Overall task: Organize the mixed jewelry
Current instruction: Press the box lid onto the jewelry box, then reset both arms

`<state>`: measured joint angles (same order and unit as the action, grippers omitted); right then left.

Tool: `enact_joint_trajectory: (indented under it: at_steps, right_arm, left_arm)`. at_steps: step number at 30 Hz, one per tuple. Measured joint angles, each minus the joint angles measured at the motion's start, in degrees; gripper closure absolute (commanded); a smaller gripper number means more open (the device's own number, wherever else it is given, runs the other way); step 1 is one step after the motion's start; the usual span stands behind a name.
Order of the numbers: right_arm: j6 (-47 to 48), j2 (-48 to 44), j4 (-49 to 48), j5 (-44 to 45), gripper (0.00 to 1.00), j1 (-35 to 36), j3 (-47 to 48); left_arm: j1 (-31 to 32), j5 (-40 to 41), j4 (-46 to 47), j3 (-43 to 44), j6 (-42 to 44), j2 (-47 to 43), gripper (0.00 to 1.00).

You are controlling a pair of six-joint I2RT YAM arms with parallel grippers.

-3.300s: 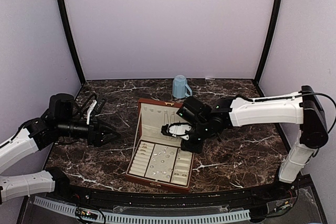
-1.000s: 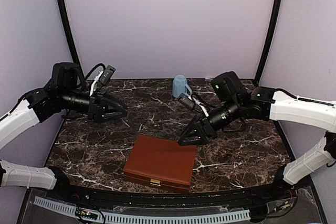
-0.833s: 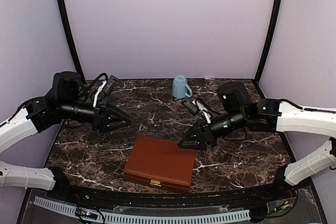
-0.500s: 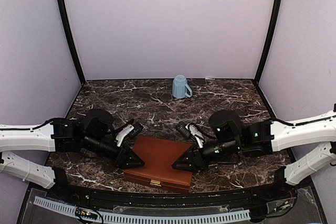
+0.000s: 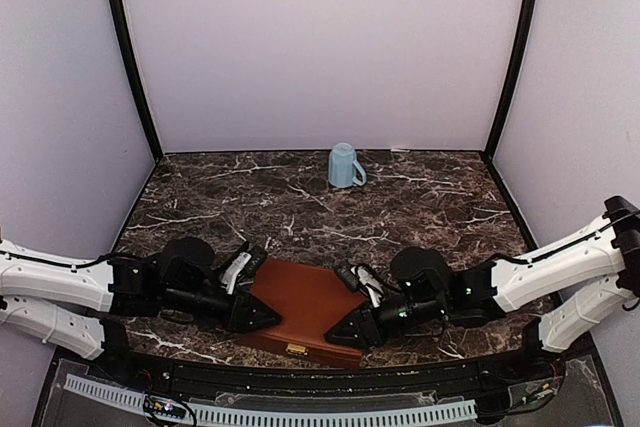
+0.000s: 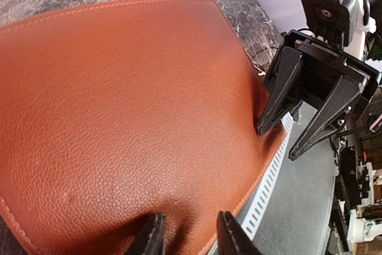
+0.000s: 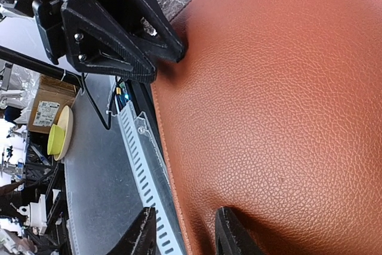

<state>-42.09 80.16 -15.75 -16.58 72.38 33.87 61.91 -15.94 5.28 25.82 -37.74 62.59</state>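
The reddish-brown box [image 5: 300, 299] lies shut near the table's front edge, so the mixed jewelry is hidden. My left gripper [image 5: 264, 315] sits low at the box's left front part. In the left wrist view its fingertips [image 6: 152, 238] hover just over the leather lid [image 6: 119, 106], a narrow gap between them, nothing held. My right gripper [image 5: 340, 331] mirrors it at the right front corner. In the right wrist view one of its fingertips [image 7: 230, 231] is over the lid [image 7: 280, 100], the other over the rail, jaws a little apart.
A blue mug [image 5: 344, 166] stands at the back of the dark marble table [image 5: 440, 207]. A slotted white cable rail [image 5: 300, 413] runs along the front edge, just beside the box. Black posts and pale walls close in the sides and back.
The box's lid went from open to shut. Both arms came down from mid-table to the box's front corners, and the left jaws narrowed while the right jaws widened.
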Motion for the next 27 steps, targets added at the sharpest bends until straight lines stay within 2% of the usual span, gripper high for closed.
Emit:
enact_joint_trajectory:
  at_steps: [2, 5, 7, 8, 11, 14, 17, 22, 27]
  right_arm:
    - [0.35, -0.22, 0.44, 0.13, 0.49, 0.07, 0.28]
    - [2.56, -2.49, 4.31, 2.58, 0.23, 0.35, 2.21]
    - [3.39, -4.9, 5.18, 4.76, 0.1, -0.33, 2.86]
    - [4.28, -6.14, 4.85, 5.66, 0.06, -1.22, 3.04]
    - [5.86, -8.15, 2.49, 8.46, 0.02, -6.05, 3.17]
    - [7.52, -7.19, 1.07, 12.61, 0.01, -13.6, 3.28]
    - [10.1, -4.83, 0.61, 17.59, 0.01, -21.94, 3.3]
    - [13.9, -2.99, -1.01, 21.18, 0.01, -36.59, 1.88]
    - [17.79, -8.96, -4.92, 22.88, 0.01, -54.49, -5.9]
  left_arm:
    - [0.59, 1.2, 0.07, 0.37, -0.44, -0.66, 0.5]
    - [1.53, 5.44, -3.52, 3.06, 0.9, -1.18, 0.2]
    - [1.53, 10.32, -5.68, 5.46, 2.45, -1.62, 0.09]
    - [1.07, 13.0, -5.9, 6.95, 3.1, -1.7, 0.07]
    - [-2.78, 18.69, -4.0, 10.45, 5.44, -0.98, 0.06]
    - [-11.78, 21.42, 2.16, 11.52, 8.52, 2.27, 0.03]
    - [-20.2, 21.81, 7.26, 11.41, 12.39, 6.25, 0.02]
    - [-35.67, 21.66, 15.19, 11.26, 18.86, 13.55, 0.01]
    - [-51.01, 21.44, 22.84, 6.01, 21.55, 15.34, 0.01]
